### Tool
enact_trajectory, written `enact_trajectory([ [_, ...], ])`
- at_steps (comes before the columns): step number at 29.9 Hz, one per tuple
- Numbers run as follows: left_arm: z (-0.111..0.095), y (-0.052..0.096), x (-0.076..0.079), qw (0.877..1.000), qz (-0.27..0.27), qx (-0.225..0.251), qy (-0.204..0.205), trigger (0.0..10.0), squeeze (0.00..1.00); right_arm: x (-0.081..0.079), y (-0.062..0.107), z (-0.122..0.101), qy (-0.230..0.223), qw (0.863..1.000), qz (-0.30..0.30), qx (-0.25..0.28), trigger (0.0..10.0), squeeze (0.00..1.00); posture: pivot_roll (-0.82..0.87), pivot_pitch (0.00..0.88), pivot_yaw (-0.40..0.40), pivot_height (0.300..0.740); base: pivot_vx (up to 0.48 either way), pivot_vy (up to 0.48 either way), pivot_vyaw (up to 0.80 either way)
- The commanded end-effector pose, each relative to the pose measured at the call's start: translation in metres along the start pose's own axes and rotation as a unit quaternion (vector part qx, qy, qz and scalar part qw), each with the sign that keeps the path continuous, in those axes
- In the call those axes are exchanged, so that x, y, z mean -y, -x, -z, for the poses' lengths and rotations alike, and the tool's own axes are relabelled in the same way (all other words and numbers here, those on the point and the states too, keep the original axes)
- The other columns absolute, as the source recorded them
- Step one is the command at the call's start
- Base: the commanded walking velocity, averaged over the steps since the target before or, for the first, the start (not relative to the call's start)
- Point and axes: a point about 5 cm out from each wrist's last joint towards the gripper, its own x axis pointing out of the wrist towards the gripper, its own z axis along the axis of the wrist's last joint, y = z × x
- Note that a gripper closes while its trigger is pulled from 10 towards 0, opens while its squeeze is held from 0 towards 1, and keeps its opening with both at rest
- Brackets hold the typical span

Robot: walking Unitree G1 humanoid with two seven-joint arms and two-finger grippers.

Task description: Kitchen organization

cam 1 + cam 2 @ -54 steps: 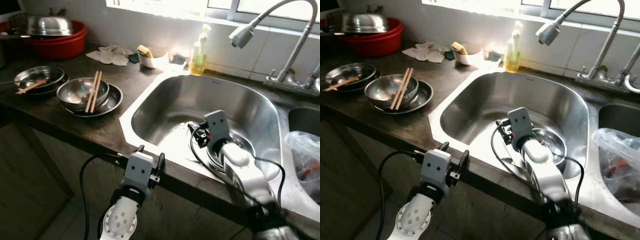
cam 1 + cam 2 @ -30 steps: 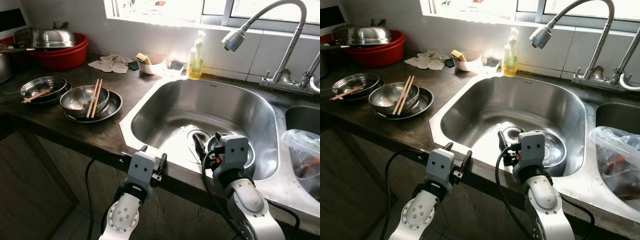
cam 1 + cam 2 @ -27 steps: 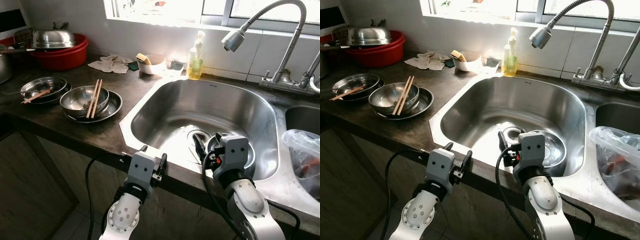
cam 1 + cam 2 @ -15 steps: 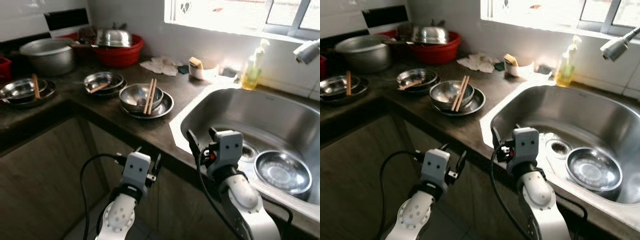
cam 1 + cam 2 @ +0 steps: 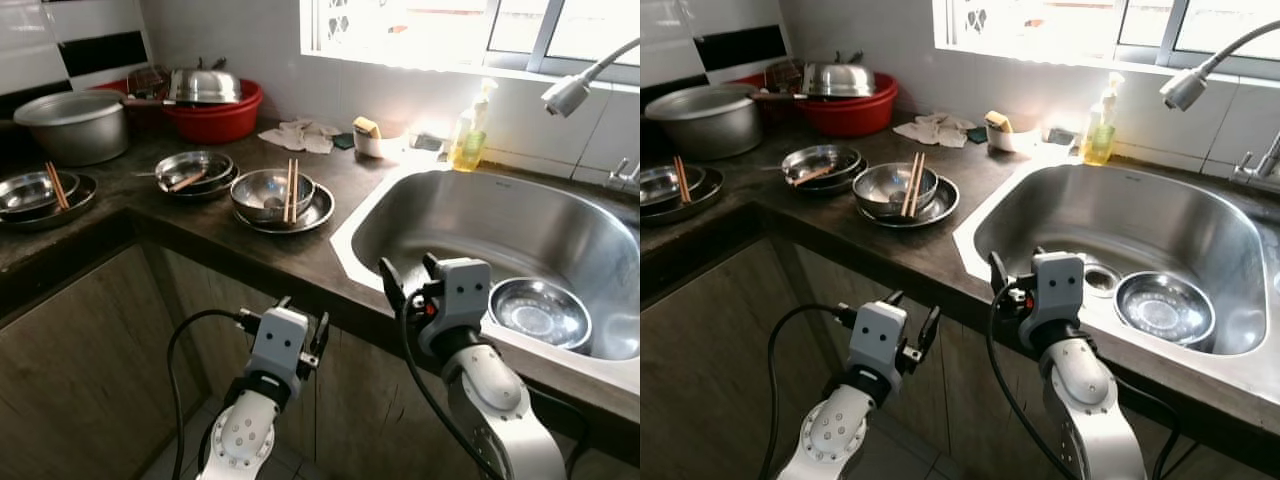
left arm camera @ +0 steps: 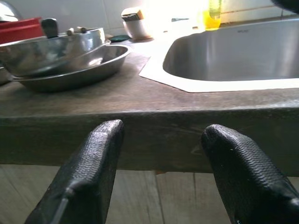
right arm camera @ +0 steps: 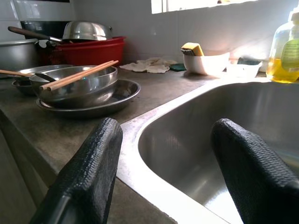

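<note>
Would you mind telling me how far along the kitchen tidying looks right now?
Done: one steel bowl lies in the sink. In hand: nothing; the right gripper and left gripper are open and empty. Left: the bowl with chopsticks and the other steel dishes on the counter.

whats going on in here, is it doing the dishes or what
Neither gripper is holding anything at this moment. The right gripper hangs open over the front edge of the sink, where one steel bowl sits in the basin. The left gripper is open and lower, in front of the cabinet below the countertop. More dirty dishes wait on the counter: a bowl with chopsticks on a plate, and other steel bowls beyond it.
</note>
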Motion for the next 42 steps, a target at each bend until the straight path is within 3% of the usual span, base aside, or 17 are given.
enact_trajectory([
  [1, -0.001, 0.0, 0.0, 1.0, -0.002, 0.0, -0.003, 10.0, 0.0, -0.001, -0.002, 0.0, -0.003, 1.0, -0.006, -0.002, 10.0, 0.0, 0.18, 0.0, -0.036, 0.74, 0.0, 0.476, 0.0],
  [7, 0.0, 0.003, 0.0, 1.0, -0.003, -0.003, 0.001, 10.0, 0.0, -0.004, -0.003, -0.001, -0.005, 1.0, -0.014, -0.004, 10.0, 0.0, 0.18, 0.0, -0.034, 0.74, 0.0, 0.475, 0.0],
  [24, 0.0, 0.006, 0.002, 1.0, -0.005, -0.006, 0.002, 10.0, 0.0, -0.007, -0.009, -0.007, -0.004, 0.999, -0.04, -0.002, 10.0, 0.0, 0.18, 0.014, -0.039, 0.74, 0.0, 0.0, 0.0],
  [25, -0.001, 0.007, 0.003, 1.0, -0.005, -0.006, 0.002, 10.0, 0.0, -0.008, -0.013, -0.006, 0.004, 0.999, -0.048, -0.005, 10.0, 0.64, 0.18, 0.019, -0.04, 0.74, 0.0, 0.0, 0.0],
  [26, -0.001, 0.007, 0.003, 1.0, -0.005, -0.006, 0.002, 10.0, 0.0, -0.009, -0.016, -0.005, 0.008, 0.998, -0.054, -0.008, 10.0, 1.0, 0.18, 0.023, -0.041, 0.74, 0.0, 0.0, 0.0],
  [30, -0.002, 0.009, 0.005, 1.0, -0.008, -0.005, 0.004, 10.0, 0.0, -0.013, -0.027, -0.003, 0.027, 0.997, -0.071, -0.017, 10.0, 1.0, 0.19, 0.035, -0.049, 0.74, 0.0, 0.0, 0.0],
  [31, -0.002, 0.01, 0.005, 1.0, -0.009, -0.006, 0.005, 10.0, 0.0, -0.013, -0.031, -0.002, 0.031, 0.997, -0.071, -0.018, 10.0, 0.62, 0.19, 0.038, -0.05, 0.74, 0.0, 0.0, 0.0],
  [32, -0.002, 0.01, 0.004, 1.0, -0.009, -0.007, 0.005, 10.0, 0.0, -0.014, -0.035, -0.002, 0.036, 0.997, -0.071, -0.02, 10.0, 0.0, 0.19, 0.04, -0.051, 0.74, 0.0, 0.0, 0.0],
  [42, -0.004, 0.015, 0.005, 1.0, -0.012, -0.008, 0.01, 10.0, 0.0, -0.016, -0.068, -0.008, 0.054, 0.996, -0.075, -0.006, 10.0, 0.0, 0.21, 0.062, -0.066, 0.74, 0.0, 0.0, 0.0],
])
